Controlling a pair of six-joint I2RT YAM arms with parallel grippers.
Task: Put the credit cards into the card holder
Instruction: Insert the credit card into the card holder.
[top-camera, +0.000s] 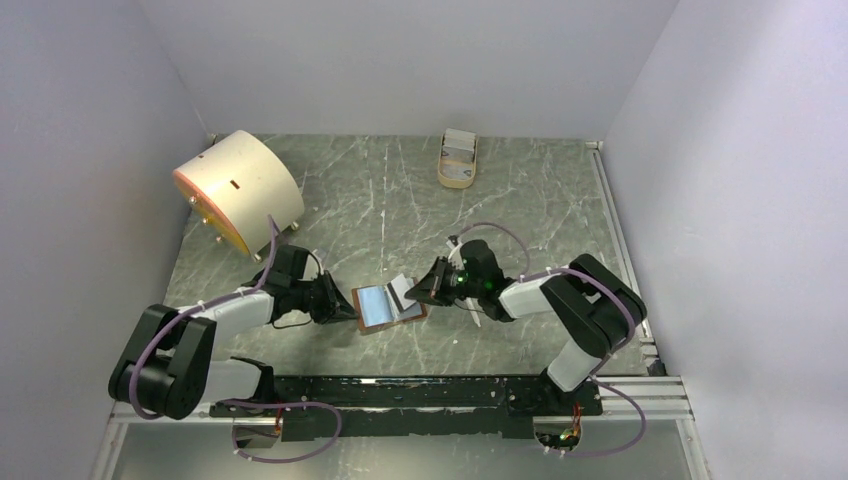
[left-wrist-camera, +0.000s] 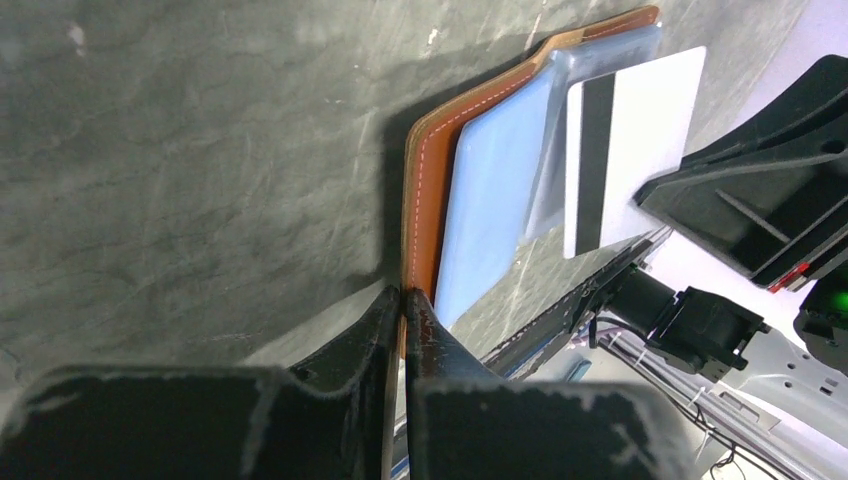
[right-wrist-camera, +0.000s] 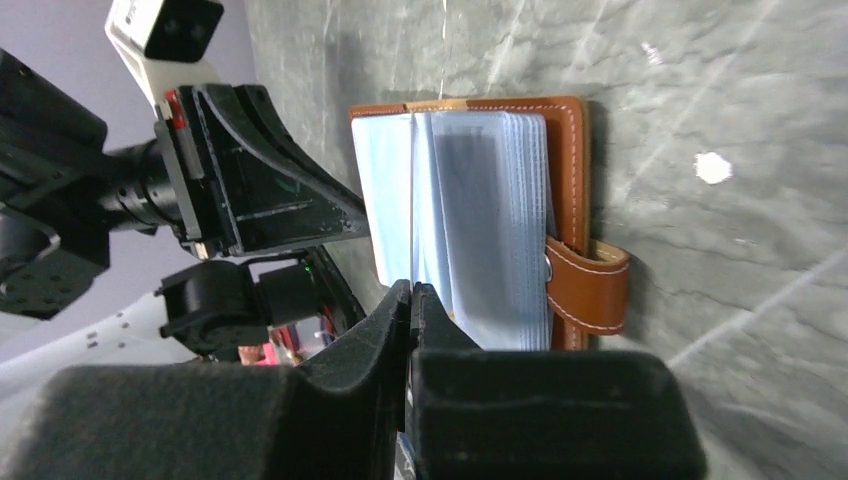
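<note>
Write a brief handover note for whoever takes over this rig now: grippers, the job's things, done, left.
Left gripper: shut on the open brown leather wallet, by its cover edge.
Right gripper: shut on a white card with a black stripe, held at the wallet's clear blue sleeves.
Done: no card visibly seated.
Left: seat this card, then fetch what look like more pale cards in the tan oval tray at the table's far side.

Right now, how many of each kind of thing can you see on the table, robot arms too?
Robot arms: 2, ending in the left gripper and the right gripper
Brown card holder: 1
Credit card held by the right gripper: 1
Tan oval tray: 1 (its contents are too small to count)
Cream drum: 1
Total: 6
</note>
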